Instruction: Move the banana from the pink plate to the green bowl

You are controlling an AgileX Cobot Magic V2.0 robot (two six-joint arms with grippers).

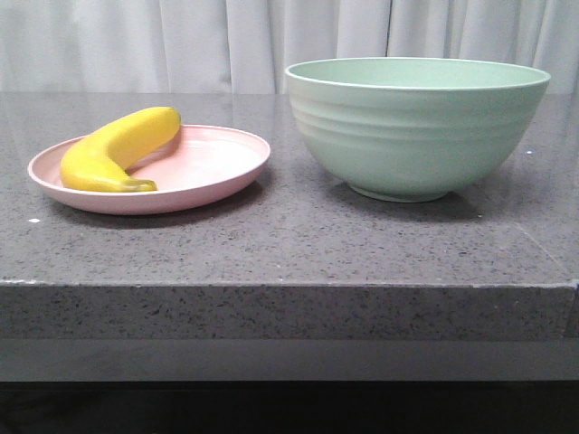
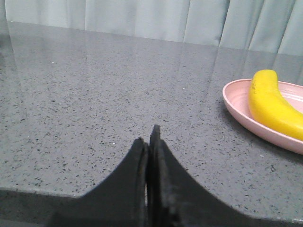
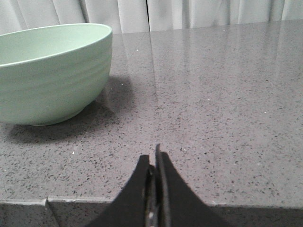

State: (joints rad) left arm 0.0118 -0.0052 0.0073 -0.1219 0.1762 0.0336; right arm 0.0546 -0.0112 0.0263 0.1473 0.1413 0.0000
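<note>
Yellow: one banana [image 1: 118, 150] on one pink plate [image 1: 213, 167]; one green bowl [image 1: 416, 122] beside.

Soft, even light falls from above and behind, bright on the pale curtain [image 1: 271, 41]. The green bowl [image 1: 416, 127] and pink plate [image 1: 194, 172] cast short, faint shadows on the table [image 1: 289, 244], whose speckled grey top shows no streaks of glare. The close, dark jaws look slightly soft.

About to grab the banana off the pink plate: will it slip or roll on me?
The banana looks smooth and glossy, so it may slip in a light pinch. Its curve probably stops it rolling far, though it could rock or pivot on the pink plate. It looks firm, likely stiff.
</note>
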